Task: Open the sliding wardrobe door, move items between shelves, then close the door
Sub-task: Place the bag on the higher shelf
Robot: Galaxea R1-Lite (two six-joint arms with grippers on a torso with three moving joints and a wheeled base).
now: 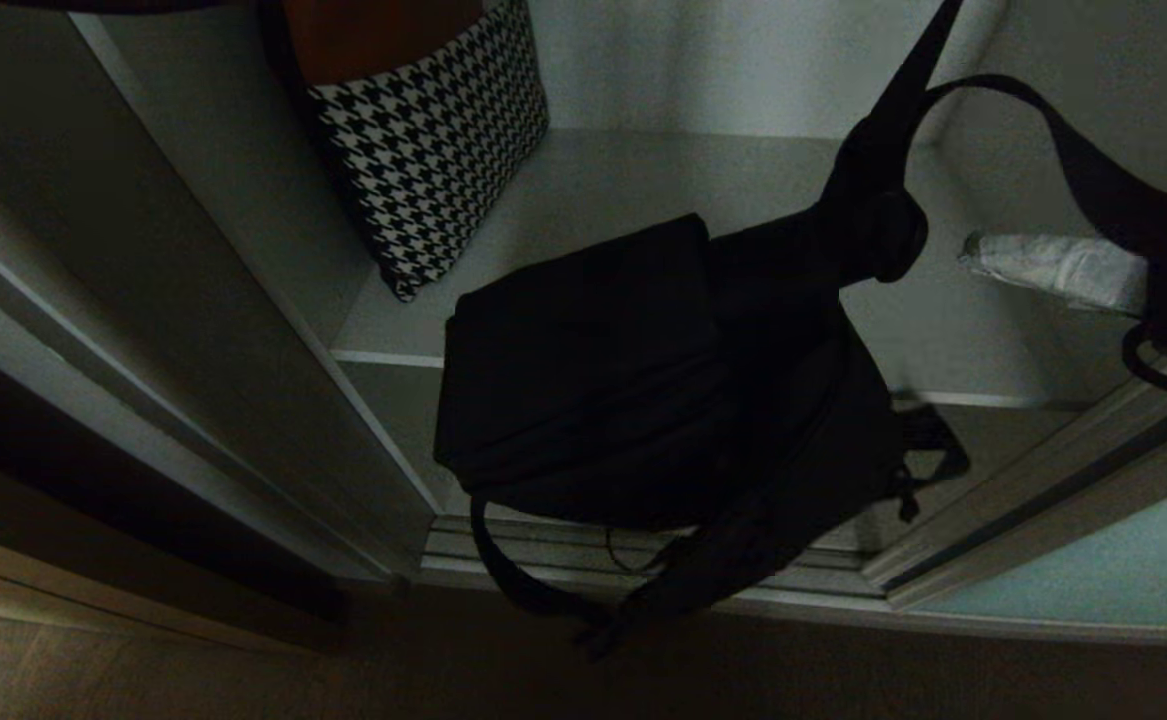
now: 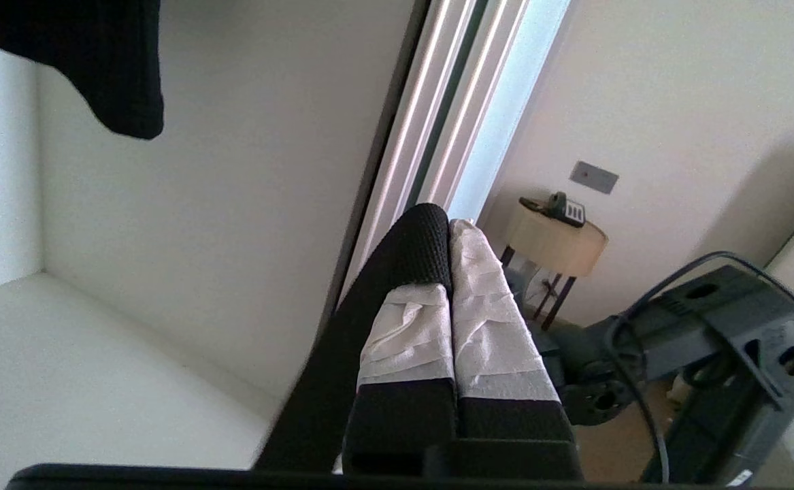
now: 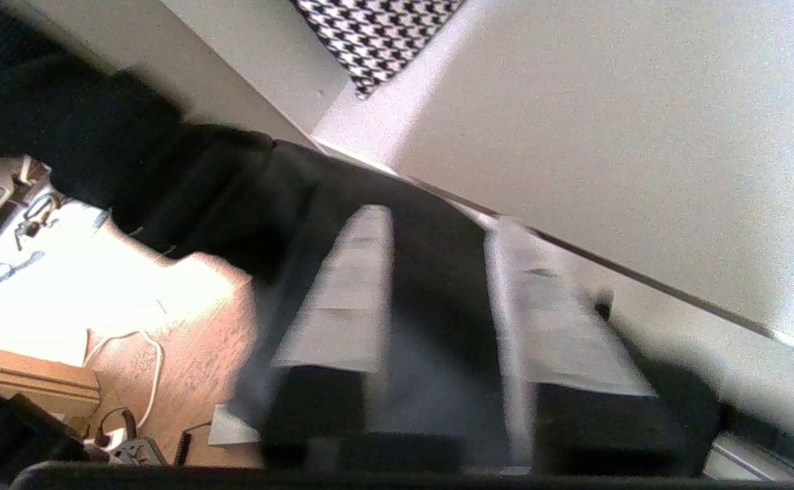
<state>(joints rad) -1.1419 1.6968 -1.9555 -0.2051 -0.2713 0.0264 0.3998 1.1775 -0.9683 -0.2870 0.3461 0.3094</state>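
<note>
The black bundle point(image 1: 663, 380) overhangs the shelf's point(image 1: 643, 170) front edge, straps dangling, and could slide off. The right gripper point(image 3: 437, 299) is spread apart, gripping nothing; the left gripper point(image 2: 450, 272) is clenched on its strap point(image 1: 1093, 170), which could snag.

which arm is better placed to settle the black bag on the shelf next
Probably right: its hand is open directly over the soft black fabric bundle by the wide white-grey shelf board. The left hand is shut with a black strap against its fingers.

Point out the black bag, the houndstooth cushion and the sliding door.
black bag point(image 1: 623, 380), head view, main body.
houndstooth cushion point(image 1: 433, 140), head view, patterned front.
sliding door point(image 1: 1073, 570), head view, frosted glass panel.
</note>
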